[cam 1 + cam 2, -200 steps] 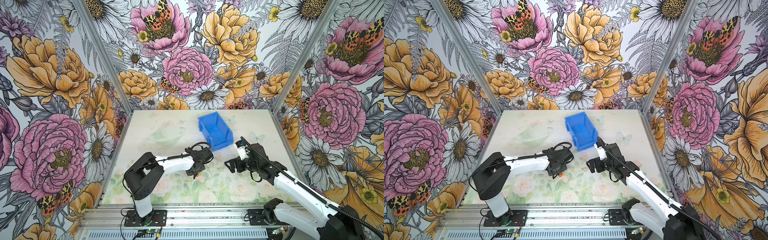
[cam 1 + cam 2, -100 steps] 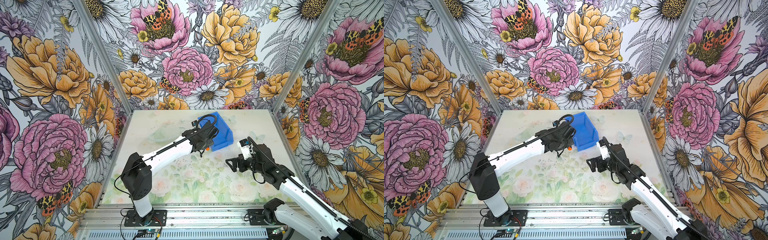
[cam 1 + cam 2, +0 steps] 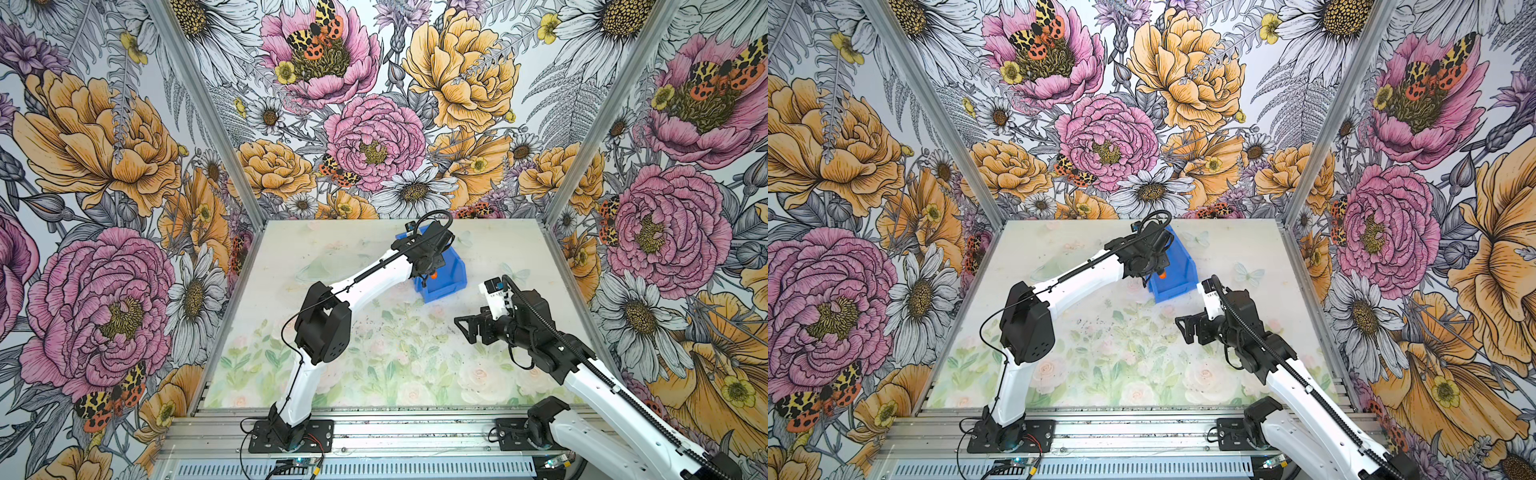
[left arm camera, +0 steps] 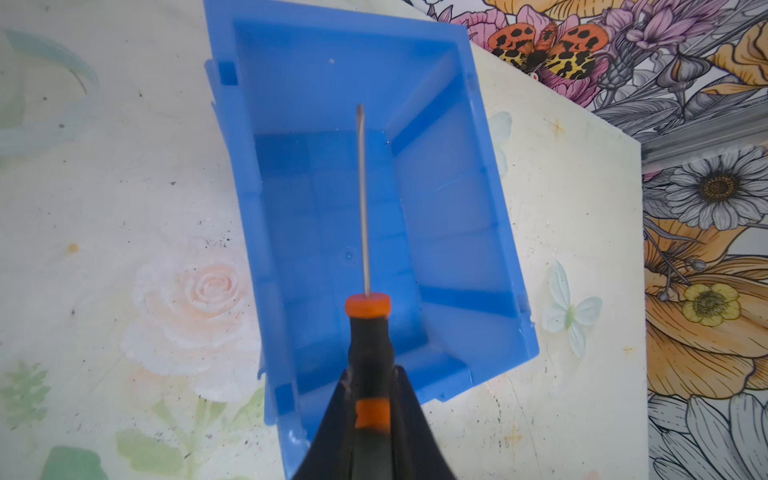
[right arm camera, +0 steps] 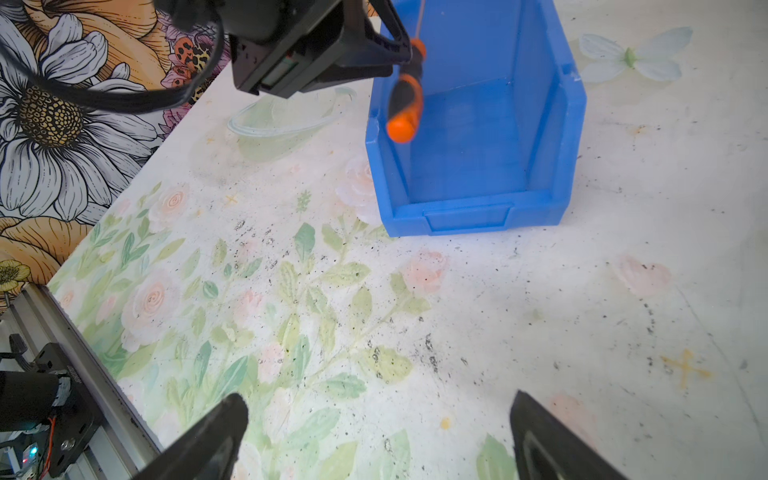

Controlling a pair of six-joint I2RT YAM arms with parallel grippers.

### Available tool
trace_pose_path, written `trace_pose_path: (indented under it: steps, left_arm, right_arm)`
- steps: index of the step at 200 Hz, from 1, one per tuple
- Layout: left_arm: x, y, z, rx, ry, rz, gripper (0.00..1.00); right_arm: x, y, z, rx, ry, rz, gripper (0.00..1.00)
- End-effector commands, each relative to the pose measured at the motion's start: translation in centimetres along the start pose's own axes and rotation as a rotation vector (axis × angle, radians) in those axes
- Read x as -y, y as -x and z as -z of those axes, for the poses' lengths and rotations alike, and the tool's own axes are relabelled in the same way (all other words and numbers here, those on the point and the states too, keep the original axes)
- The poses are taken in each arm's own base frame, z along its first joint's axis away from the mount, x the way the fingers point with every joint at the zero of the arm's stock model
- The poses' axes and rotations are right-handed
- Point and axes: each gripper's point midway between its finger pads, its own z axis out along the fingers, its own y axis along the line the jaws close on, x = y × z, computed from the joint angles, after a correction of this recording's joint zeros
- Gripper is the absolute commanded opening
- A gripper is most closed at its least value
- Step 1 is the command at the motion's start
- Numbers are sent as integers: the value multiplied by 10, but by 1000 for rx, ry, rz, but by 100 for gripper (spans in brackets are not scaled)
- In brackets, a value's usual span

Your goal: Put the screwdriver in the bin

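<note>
Left wrist view shows you the left hand [image 4: 372, 376] clamped on the screwdriver [image 4: 368, 332] at its handle, over the blue bin [image 4: 457, 232], shaft lying along the bin's length toward its back wall. Your right hand [image 5: 378, 405] hangs wide, empty, well apart.

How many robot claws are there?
2. The left gripper hangs over the blue bin, shut on the screwdriver. The right gripper is open over the table, facing the bin's low front. None looks hidden.
</note>
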Motion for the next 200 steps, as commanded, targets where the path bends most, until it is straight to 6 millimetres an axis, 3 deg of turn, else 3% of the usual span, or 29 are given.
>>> trace_pose_path:
  steps: [1, 43, 100, 156, 200]
  left_arm:
    - [12, 10, -9, 0, -33, -35, 0]
    - [12, 8, -35, -22, -29, -7, 0]
    - [18, 13, -27, -9, -49, -32, 0]
    - [29, 18, 6, 36, -74, -117, 4]
    - [11, 26, 51, 91, -48, -207, 8]
  right_arm:
    - [3, -3, 2, -1, -10, -14, 100]
    - [3, -1, 4, 3, -8, -14, 100]
    - [6, -1, 4, 2, -17, -19, 99]
    - [12, 1, 7, 10, -53, -24, 100]
    - [30, 3, 16, 62, -146, -68, 99]
